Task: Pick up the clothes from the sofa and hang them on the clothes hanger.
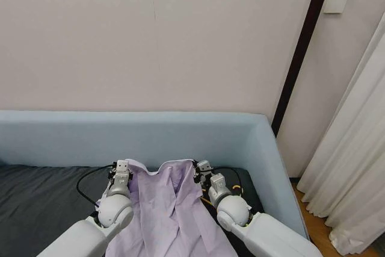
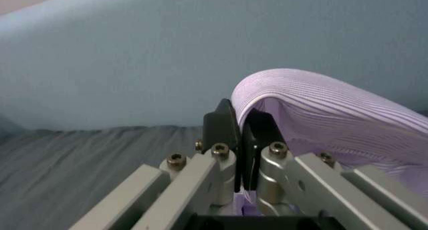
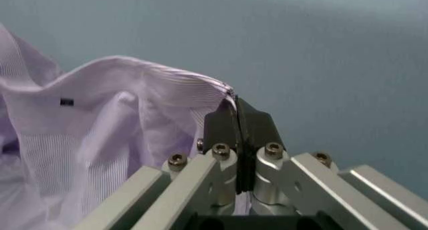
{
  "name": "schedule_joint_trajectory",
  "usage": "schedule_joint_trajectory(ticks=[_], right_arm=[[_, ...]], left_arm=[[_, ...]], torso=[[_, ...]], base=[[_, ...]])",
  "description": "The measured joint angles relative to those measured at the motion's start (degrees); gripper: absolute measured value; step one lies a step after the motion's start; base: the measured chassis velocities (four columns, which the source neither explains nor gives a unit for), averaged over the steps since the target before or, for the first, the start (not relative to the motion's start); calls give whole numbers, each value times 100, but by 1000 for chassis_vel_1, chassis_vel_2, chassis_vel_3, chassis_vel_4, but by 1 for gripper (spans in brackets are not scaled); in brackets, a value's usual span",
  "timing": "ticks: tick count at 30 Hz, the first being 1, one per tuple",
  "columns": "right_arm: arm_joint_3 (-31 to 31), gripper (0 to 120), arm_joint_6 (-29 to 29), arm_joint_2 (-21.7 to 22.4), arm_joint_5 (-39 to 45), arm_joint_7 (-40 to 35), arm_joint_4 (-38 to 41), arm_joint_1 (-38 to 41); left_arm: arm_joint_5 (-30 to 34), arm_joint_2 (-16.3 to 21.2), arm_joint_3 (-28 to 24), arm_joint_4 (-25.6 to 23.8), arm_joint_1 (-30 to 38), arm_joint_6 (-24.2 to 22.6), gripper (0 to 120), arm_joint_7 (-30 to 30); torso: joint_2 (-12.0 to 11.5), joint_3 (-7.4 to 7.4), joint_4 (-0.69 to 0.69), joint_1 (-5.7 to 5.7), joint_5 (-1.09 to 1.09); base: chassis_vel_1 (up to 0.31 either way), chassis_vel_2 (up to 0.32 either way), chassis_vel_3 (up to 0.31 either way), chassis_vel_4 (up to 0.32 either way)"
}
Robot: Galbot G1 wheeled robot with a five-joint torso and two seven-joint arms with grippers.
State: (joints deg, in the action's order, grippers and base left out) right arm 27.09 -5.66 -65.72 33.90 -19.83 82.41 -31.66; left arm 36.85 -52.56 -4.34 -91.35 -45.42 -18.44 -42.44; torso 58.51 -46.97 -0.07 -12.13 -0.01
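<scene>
Nearest cam: purple shirt [image 1: 171, 212], lower body draping down betw both arms. Top edge held up just in front of sofa [image 1: 150, 136] backrest, over dark seat. left gripper [image 1: 122, 170] clenched on one shoulder edge, fabric pinched betw pads. right gripper [image 1: 202, 169] clamped on other shoulder edge. Two-point shoulder hold prob. keeps collar spread and garment flat, ready for hanger. Hanging not yet done. Count: 1 shirt, 2 grippers (both gripping), 1 sofa.
</scene>
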Motion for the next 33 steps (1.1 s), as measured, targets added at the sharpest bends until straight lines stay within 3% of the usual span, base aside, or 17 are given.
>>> schedule_joint_trajectory(ticks=[5, 10, 14, 15, 20, 21, 24, 26, 29, 33], right_arm=[[-30, 2, 14, -90, -1, 41, -356, 39], [-203, 20, 139, 19, 46, 209, -358, -14], [-443, 38, 203, 208, 426, 340, 173, -32], [-443, 38, 203, 208, 426, 340, 173, -32], [-865, 60, -219, 585, 697, 503, 329, -152], [-865, 60, -219, 585, 697, 503, 329, -152], [-1108, 73, -533, 971, 642, 1085, -6, -438], [-1190, 76, -619, 1035, 590, 1279, -138, -500], [-1625, 91, -1042, 1152, 310, 2269, -764, -628], [-1836, 99, -1190, 1205, 79, 2981, -1219, -636]], left_arm=[[29, -92, -25, 122, 103, 12, 0, 16], [273, -121, -62, 197, 219, -29, 0, -15], [332, -186, -149, 339, 331, -73, 0, -57], [332, -186, -149, 339, 331, -73, 0, -57], [342, -256, -245, 363, 378, -86, 0, -68], [342, -256, -245, 363, 378, -86, 0, -68], [328, -228, -288, 287, 339, -72, 0, -45], [316, -213, -298, 269, 325, -60, 0, -39], [220, -142, -385, 175, 286, -9, 0, 27], [161, -110, -465, 136, 299, 54, 0, 80]], torso=[[0, 0, 1, 0, 0], [0, 0, 0, 0, 1], [0, 0, 1, 0, 1], [0, 0, 1, 0, 1], [0, 0, 2, 0, 1], [0, 0, 2, 0, 1], [0, 0, -1, 0, 1], [1, 0, -3, 0, 1], [0, 0, 0, 0, 2], [0, 0, 3, 0, 2]], base=[[0, 0, 0, 0], [0, 0, 0, 0], [0, 0, 0, 0], [0, 0, 0, 0], [0, 0, 0, 0], [0, 0, 0, 0], [0, 0, 0, 0], [0, 0, 0, 0], [0, 0, 0, 0], [0, 0, 0, 0]])
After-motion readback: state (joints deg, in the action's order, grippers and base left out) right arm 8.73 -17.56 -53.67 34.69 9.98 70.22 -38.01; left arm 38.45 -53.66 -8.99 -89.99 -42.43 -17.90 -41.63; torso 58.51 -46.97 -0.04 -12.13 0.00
